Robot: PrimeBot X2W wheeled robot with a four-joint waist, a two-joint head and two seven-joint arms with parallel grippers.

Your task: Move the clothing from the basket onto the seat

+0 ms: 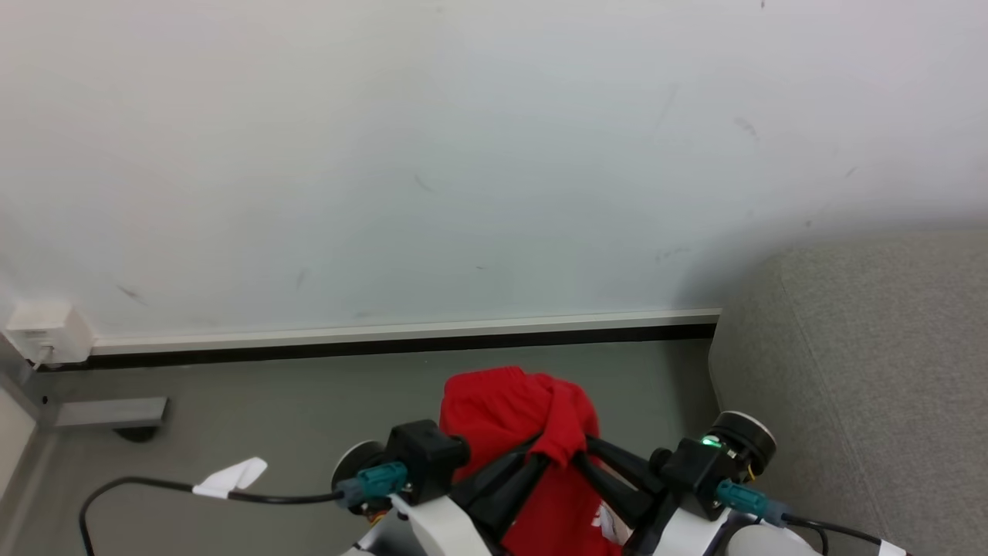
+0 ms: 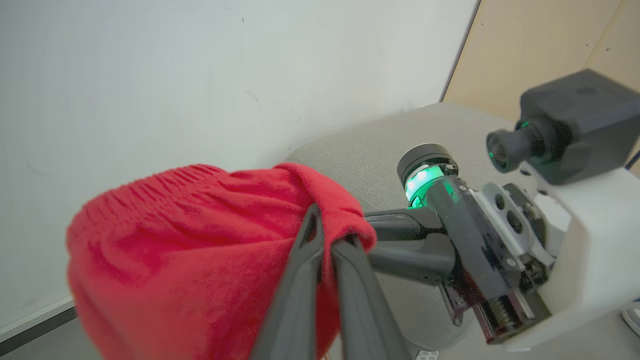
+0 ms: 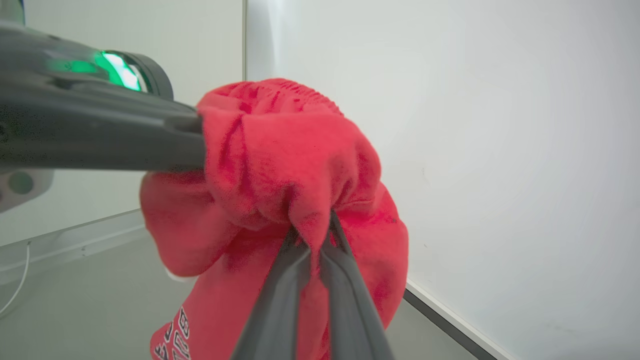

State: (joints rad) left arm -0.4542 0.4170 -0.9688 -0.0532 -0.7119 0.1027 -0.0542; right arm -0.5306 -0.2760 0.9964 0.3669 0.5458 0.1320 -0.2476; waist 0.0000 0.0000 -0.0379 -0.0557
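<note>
Left gripper [image 2: 327,240] and right gripper [image 3: 314,245] are both pinched onto red garment [image 1: 494,409] | garment is held up beside seat [image 1: 872,355], not touching | laying on seat judged not yet done

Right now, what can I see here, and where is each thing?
Soft red fabric garment: one, red, lifted above the floor, centre.
Light grey upholstered seat: one, grey, on the right by the wall.
Thin black cable with white tag: one, black, on the floor, left.
Small white wall box: one, white, far left, low on wall.
Left hand: one, dark fingers, shut on the garment.
Right hand: one, dark fingers, shut on the garment.
</note>
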